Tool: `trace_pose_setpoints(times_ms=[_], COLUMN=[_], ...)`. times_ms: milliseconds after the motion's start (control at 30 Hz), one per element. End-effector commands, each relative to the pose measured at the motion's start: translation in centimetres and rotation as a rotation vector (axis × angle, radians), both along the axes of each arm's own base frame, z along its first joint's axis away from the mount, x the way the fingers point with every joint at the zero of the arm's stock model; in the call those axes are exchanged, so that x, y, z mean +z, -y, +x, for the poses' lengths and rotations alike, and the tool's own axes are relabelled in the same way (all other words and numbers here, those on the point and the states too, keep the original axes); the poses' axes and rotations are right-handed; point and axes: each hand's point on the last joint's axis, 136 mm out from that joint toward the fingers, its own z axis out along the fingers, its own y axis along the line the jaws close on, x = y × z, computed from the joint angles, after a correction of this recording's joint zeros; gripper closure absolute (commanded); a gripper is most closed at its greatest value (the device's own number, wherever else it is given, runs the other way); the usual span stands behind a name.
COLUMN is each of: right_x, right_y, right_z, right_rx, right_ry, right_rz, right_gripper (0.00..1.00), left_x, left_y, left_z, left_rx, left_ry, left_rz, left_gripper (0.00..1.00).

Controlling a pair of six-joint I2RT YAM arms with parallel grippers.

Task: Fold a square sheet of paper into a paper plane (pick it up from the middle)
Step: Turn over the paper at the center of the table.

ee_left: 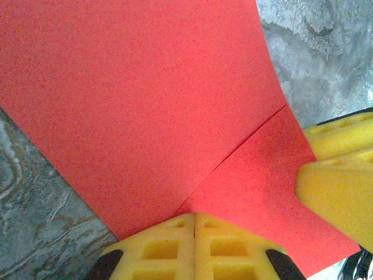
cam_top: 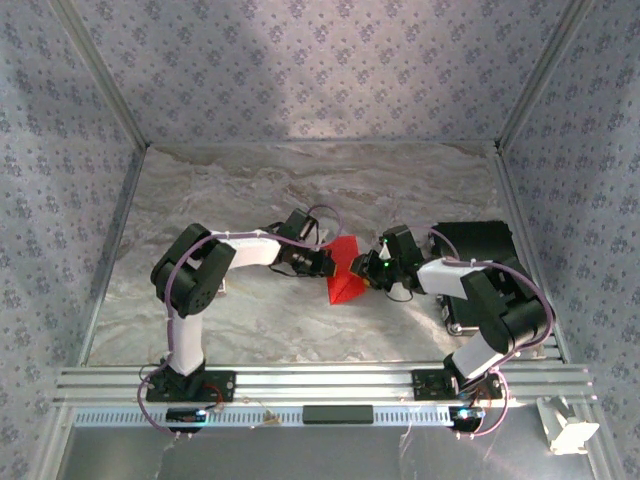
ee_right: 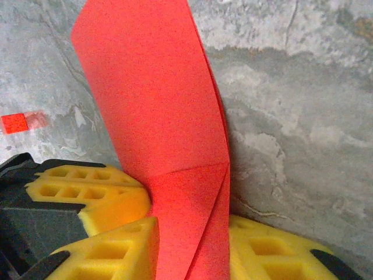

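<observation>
Red sheet (cam_top: 344, 268) partly folded (crease visible), mid-table.

Soft even light, slightly mushy pictures

From above, a pale bright patch sits on the back wall (cam_top: 320, 60) and far table (cam_top: 320, 170), side walls (cam_top: 60, 150) are dimmer, faint soft shadows lie under the arms (cam_top: 195, 275). Wrist shots are grainy: the red sheet (ee_left: 145, 99) reads as flat saturated colour, the nearest yellow pads (ee_right: 105, 251) go a bit soft, the marbled table looks fairly sharp.
</observation>
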Motion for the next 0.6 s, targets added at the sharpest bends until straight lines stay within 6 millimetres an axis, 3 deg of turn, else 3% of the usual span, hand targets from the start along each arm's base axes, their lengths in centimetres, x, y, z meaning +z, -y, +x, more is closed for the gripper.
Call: trace_pose_setpoints(times_ms=[0,567], right_x=[-0.53,-0.53], right_y=[0.07,0.14], right_z=[0.0,0.69], right_rx=[0.001,0.024], right_ry=[-0.003,0.041], right_rz=[0.029,0.066], right_gripper=[0.7,0.79], left_x=[-0.79,-0.6], left_y=[-1.13,-1.27], left_z=[-0.99,-0.96], left_rx=[0.008,0.02], left_ry=[-0.041,-0.042], left_rz=[0.037,0.026], left_gripper=[1.0,0.99])
